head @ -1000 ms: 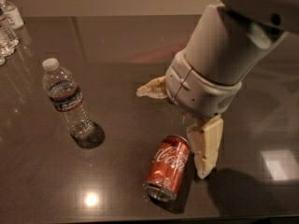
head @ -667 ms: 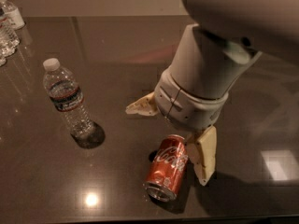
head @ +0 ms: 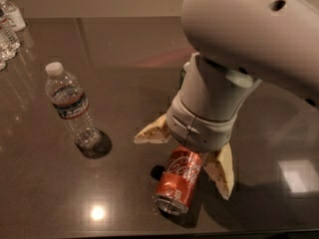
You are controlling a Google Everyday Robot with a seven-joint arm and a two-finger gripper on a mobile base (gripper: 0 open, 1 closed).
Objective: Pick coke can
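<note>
The coke can [head: 177, 184] is red with white script. It stands upright on the dark table [head: 124, 59]. My gripper [head: 187, 152] hangs right above the can's top and is open. One tan finger [head: 152, 132] sticks out to the can's left. The other finger [head: 222, 171] stands close beside the can's right side. The arm's wide white wrist hides the top of the can.
A clear water bottle [head: 70, 106] with a white cap stands upright to the left of the can. More water bottles [head: 7, 29] stand at the far left corner. The table's front edge runs just below the can.
The arm has moved left and lower, so the open fingers now straddle the can's top. The can and the bottle have not moved.
</note>
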